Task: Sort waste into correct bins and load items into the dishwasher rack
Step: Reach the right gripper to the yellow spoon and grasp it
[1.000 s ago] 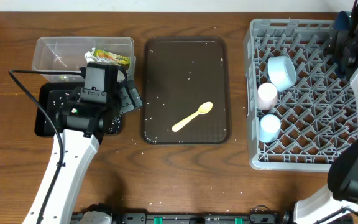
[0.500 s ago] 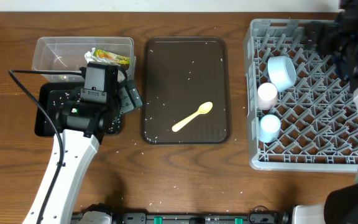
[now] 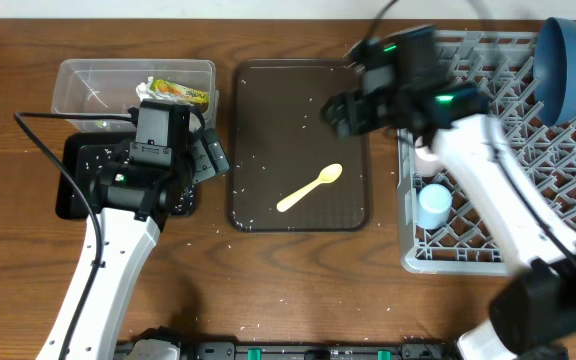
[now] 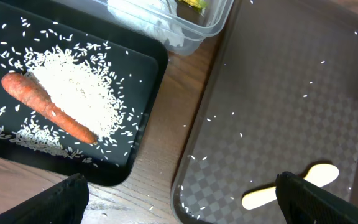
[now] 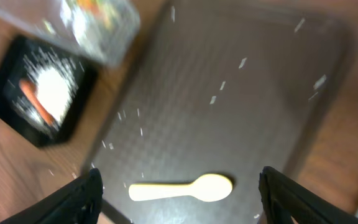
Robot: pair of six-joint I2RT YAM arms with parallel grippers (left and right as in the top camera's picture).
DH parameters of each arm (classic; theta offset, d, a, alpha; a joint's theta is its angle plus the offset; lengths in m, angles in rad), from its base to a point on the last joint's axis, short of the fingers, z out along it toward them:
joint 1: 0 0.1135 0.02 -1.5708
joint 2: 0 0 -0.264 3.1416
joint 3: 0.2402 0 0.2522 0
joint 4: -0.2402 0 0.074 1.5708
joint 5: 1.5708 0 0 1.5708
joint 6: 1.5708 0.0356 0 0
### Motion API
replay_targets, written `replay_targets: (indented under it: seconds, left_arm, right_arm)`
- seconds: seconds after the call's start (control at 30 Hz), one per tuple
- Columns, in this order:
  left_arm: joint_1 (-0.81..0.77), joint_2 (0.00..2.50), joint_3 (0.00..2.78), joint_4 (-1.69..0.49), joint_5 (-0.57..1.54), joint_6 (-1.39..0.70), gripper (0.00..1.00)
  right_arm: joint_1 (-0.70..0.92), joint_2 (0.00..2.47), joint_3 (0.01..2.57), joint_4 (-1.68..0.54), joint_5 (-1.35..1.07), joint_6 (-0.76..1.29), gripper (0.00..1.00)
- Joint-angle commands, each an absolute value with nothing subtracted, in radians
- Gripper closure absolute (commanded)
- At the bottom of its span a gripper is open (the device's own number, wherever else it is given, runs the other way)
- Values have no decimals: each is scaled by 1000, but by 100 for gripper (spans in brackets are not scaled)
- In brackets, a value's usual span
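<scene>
Spoon (image 3: 310,188) flat on brown tray (image 3: 288,110), bowl end toward rack (image 3: 448,252). Judged light, stiff and slick, lying low and likely to skid; best pinched across mid-handle.

Right gripper (image 3: 339,112) above tray's far right corner, fingers apart, empty. Left gripper (image 4: 179,186) apart, empty, over the gap between black tray (image 4: 148,74) and brown tray.

Tub (image 3: 73,75): wrapper (image 3: 178,92), tissue (image 4: 145,18).
Black tray: carrot (image 4: 48,109), rice (image 4: 79,93).
Rack: blue bowl (image 3: 563,55), light-blue cup (image 3: 433,205).

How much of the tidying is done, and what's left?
Mostly done. The carrot and rice lie in the black tray, the wrapper and tissue in the clear tub, and the blue bowl and light-blue cup are in the rack. The right hand hovers open above the brown tray, holding nothing. Left: the yellow spoon on that tray, plus stray grains.
</scene>
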State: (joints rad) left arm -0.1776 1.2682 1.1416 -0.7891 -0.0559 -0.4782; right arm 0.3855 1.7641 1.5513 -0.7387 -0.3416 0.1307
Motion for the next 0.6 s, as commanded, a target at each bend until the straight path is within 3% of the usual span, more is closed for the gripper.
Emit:
replay_targets:
  seconds: [0.0,0.1,0.2,0.33,0.57]
  left_arm:
    - [-173,1272,1150,-793,-64,-484,2]
    - [-173,1272,1150,-793,-64,-484,2]
    - [-173,1272,1150,-793,-65,-484,2]
    - [-173,1272,1150,-793,-64,-484,2]
    - [-173,1272,1150,-793,-64,-484,2]
  right_arm:
    - [425,1852,1550,-752,-247,152,25]
    - [447,1920,1550,-768,-259,153,30]
    - [460,1973,1550,-781,-276,196,43]
    - [463,2029,1550,-823,-195,303,43]
    - [456,2119,1550,-859,-187,305,43]
